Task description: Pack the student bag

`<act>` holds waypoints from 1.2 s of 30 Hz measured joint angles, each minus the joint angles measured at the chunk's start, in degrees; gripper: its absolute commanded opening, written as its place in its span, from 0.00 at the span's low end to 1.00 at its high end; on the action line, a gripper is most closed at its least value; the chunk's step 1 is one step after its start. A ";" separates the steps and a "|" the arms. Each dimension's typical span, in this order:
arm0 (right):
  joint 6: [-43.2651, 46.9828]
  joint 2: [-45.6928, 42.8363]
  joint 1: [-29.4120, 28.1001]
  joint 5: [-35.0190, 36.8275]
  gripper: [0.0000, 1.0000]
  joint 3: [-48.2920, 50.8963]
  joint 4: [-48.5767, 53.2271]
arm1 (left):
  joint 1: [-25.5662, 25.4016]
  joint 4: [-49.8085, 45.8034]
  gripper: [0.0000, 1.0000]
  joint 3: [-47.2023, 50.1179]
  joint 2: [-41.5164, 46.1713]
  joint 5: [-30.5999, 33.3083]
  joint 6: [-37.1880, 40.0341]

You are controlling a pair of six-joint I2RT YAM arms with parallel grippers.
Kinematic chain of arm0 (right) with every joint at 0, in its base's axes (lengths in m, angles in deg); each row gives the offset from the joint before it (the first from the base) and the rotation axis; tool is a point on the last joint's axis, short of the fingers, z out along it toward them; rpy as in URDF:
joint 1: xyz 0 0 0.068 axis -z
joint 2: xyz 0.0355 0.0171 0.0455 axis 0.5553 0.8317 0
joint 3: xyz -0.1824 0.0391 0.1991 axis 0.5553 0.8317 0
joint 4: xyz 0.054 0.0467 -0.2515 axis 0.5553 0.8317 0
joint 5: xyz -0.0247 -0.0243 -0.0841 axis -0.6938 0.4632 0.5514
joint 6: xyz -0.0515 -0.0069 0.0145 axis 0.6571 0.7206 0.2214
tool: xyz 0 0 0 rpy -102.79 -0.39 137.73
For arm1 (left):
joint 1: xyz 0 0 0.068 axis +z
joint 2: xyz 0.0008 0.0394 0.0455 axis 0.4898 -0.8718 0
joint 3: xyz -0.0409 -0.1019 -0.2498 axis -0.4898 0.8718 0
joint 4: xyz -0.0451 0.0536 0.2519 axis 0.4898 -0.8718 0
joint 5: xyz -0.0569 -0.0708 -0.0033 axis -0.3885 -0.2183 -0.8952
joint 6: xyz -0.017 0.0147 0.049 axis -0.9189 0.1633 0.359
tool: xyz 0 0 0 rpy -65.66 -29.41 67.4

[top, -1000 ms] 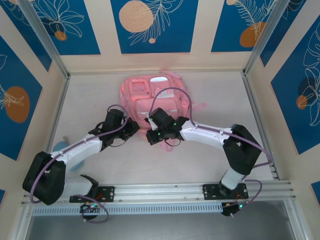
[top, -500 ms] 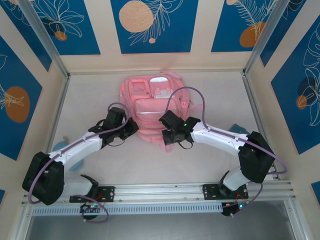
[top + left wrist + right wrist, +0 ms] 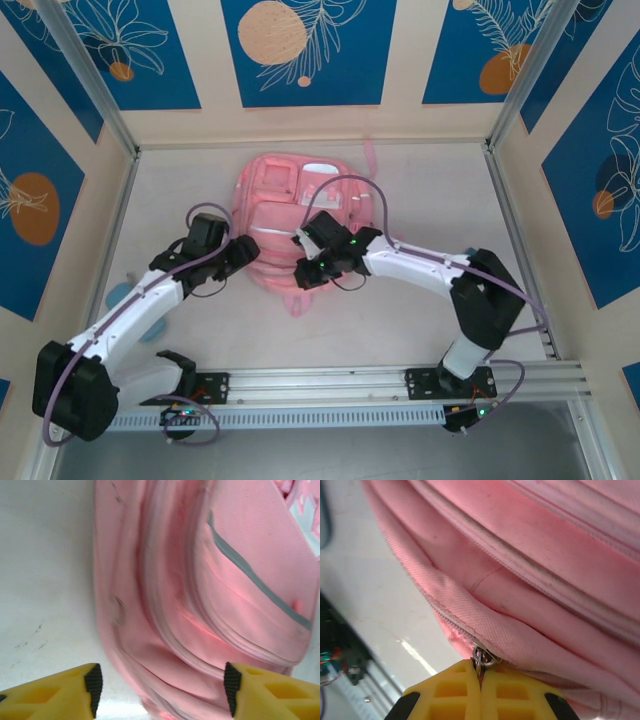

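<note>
R tool (image 3: pixel 480 680): clamped fully, yellow pads pressed together, pinching small metal zip pull (image 3: pixel 480 658) at end of zip seam on student bag (image 3: pixel 535 575). Seen from top cam, R tool (image 3: pixel 303 272) at bag's near edge, arm reaching in from right side.

L tool (image 3: pixel 160 690): spread wide, gripping nothing. Black-tipped yellow fingers (image 3: pixel 60 692) either side of bag's side edge, pink fabric lying between and beyond; contact w/ fabric not clear. From top cam, L tool (image 3: pixel 243 252) just beside bag's left flank.

Bag lying flat on white bench (image 3: pixel 420 200), mid-bench toward far wall, front pockets up. Grey reflective strip (image 3: pixel 255 580) across one pocket. Pink strap (image 3: pixel 370 157) trailing off far right corner.

Pale blue item (image 3: pixel 118 293) on bench at left, partly hidden by L arm; can't ID.
</note>
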 measured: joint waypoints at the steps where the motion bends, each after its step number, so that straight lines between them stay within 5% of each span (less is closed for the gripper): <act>1: 0.00 1.51 -0.39 -1.25 0.00 -1.62 -0.42 | 0.07 -0.24 0.70 0.02 0.61 -0.26 -0.48; 13: -0.02 9.51 -3.28 -5.20 0.00 -10.23 -1.55 | 0.17 2.19 0.64 3.72 0.50 -5.73 -7.02; 18: 0.00 9.68 -3.58 -4.98 0.00 -10.25 -1.25 | 0.17 5.49 0.53 4.61 -2.23 -7.74 -8.59; 21: 0.00 9.70 -4.04 -4.13 0.00 -10.25 -0.70 | 0.22 7.06 0.35 4.92 -4.11 -8.52 -8.81; 27: 0.00 9.53 -5.90 2.67 0.00 -10.27 2.25 | 0.33 6.54 0.09 5.81 -5.09 -7.32 -8.61; 36: -5.25 1.22 -7.28 16.61 0.00 -4.13 7.45 | 0.00 6.29 0.07 6.25 -2.32 -6.36 -8.44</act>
